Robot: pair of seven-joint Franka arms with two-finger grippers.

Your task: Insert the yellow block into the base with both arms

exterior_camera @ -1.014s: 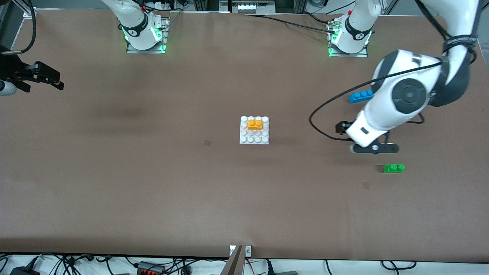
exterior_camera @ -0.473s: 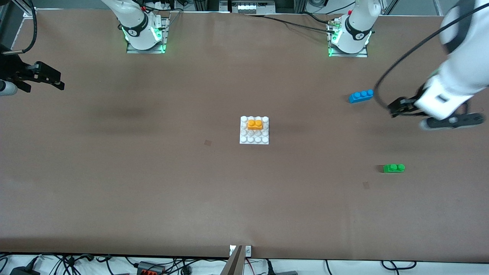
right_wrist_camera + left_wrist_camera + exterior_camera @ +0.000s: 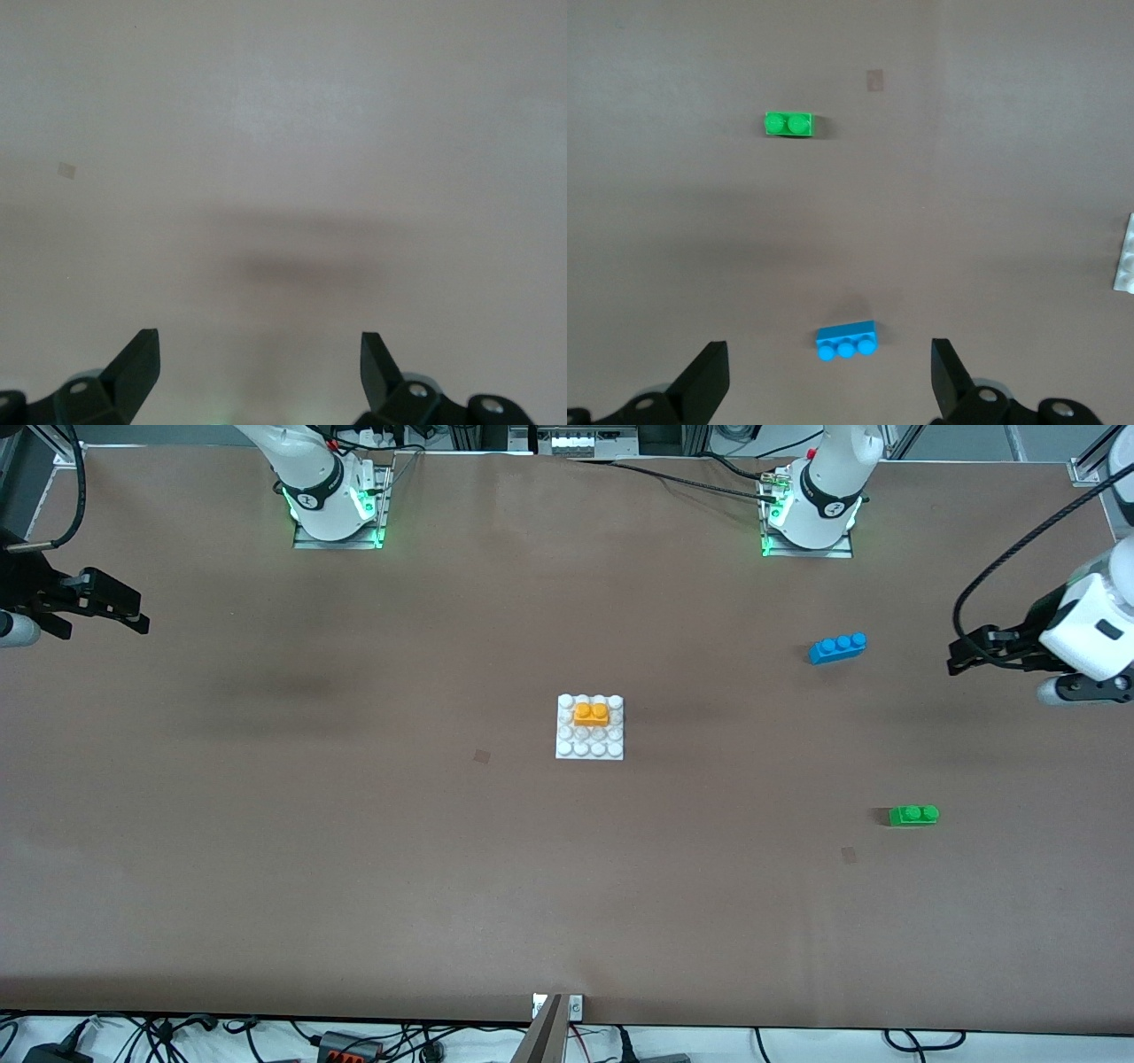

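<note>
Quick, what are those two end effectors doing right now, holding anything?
Left end effector: open, holding nothing, over the table's left-arm end.
Right end effector: open, holding nothing, over bare table.

Probably robotics lab: bolted arm bases, brown-covered table, cable clutter along edge.

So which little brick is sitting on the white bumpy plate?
The yellow block. It sits on the base; the blue brick and green brick lie on the bare table.
</note>
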